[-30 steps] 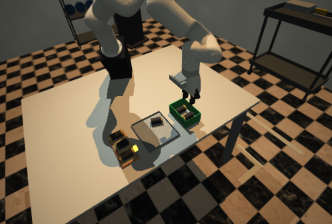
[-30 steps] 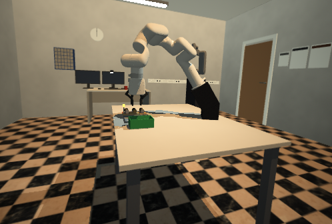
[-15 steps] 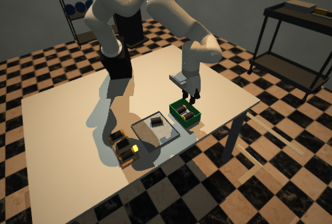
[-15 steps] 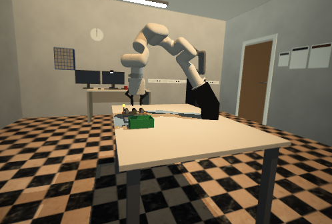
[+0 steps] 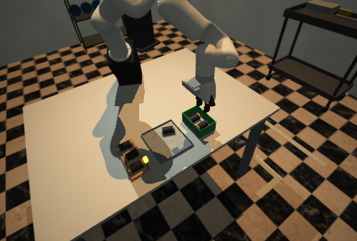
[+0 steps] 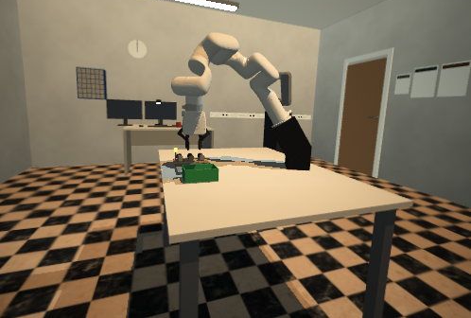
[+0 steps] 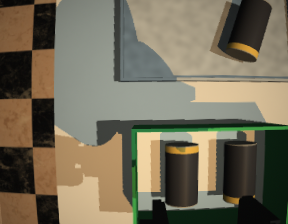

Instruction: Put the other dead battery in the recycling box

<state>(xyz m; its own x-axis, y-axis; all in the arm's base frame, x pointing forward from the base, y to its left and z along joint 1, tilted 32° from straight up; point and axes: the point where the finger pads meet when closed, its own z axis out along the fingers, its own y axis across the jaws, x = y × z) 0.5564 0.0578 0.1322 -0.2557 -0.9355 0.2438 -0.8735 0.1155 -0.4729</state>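
The green recycling box (image 5: 208,132) (image 6: 200,173) (image 7: 134,175) stands upright and level. Two dark batteries with gold ends lie inside, one (image 5: 194,117) (image 7: 182,175) beside the other (image 5: 203,125) (image 7: 240,170), pointing opposite ways. A third battery (image 5: 168,130) (image 7: 251,27) lies on the flat tray (image 5: 151,144) (image 7: 167,42). Three batteries sit in the holder (image 5: 137,177), one (image 5: 125,145) at its far end. The bulb (image 5: 145,159) (image 6: 175,150) glows yellow. My gripper (image 5: 205,107) (image 6: 194,148) (image 7: 207,212) is partly open, empty, above the box.
The tray lies between the box and the holder. The table edge (image 5: 234,140) runs close past the box, tray and holder. The arm's black base (image 5: 125,67) (image 6: 293,146) stands at the table's far side. A cart (image 5: 308,64) stands beyond the table.
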